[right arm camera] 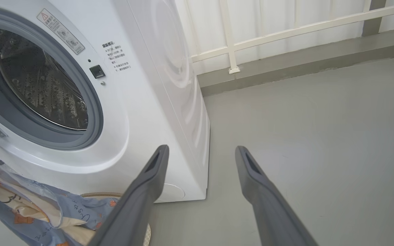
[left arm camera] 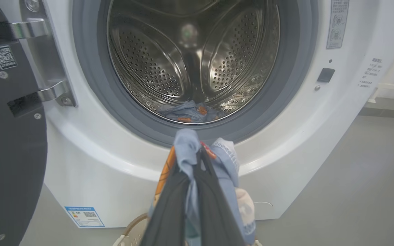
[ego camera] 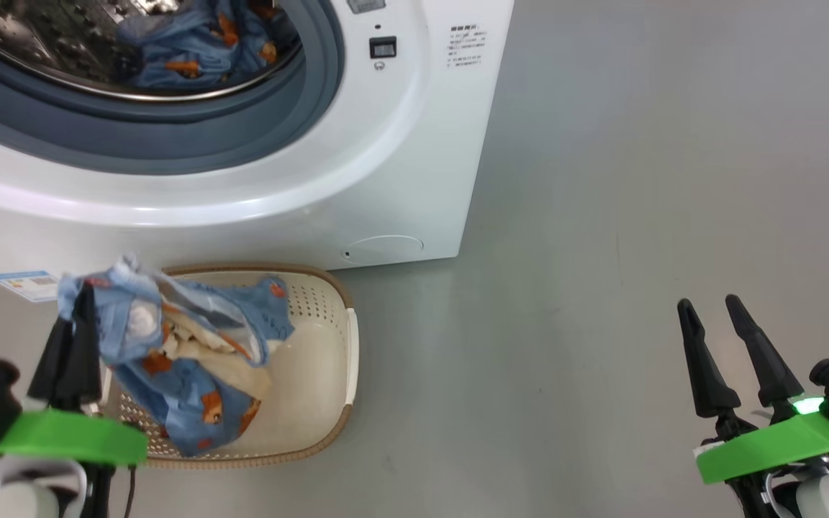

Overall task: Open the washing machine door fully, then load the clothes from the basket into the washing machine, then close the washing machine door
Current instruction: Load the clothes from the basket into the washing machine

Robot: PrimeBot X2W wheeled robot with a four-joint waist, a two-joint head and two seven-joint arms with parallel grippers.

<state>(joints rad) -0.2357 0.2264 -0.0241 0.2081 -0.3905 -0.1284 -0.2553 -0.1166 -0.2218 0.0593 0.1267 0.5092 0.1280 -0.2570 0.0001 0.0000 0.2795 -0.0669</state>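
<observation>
Pinching the clothes (ego camera: 170, 360) tight, the left gripper (ego camera: 82, 309) points straight at the washing machine drum (left arm camera: 190, 61) ahead; the right gripper (ego camera: 709, 302) hangs open.

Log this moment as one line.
door: open | left gripper: jaws shut on clothes over basket | right gripper: jaws open, empty | drum: one garment inside

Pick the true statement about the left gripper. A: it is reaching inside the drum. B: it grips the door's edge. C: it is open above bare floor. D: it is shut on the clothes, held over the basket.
D: the left gripper has its fingers pinched together on the clothes, which hang over the basket in front of the washing machine.
</observation>
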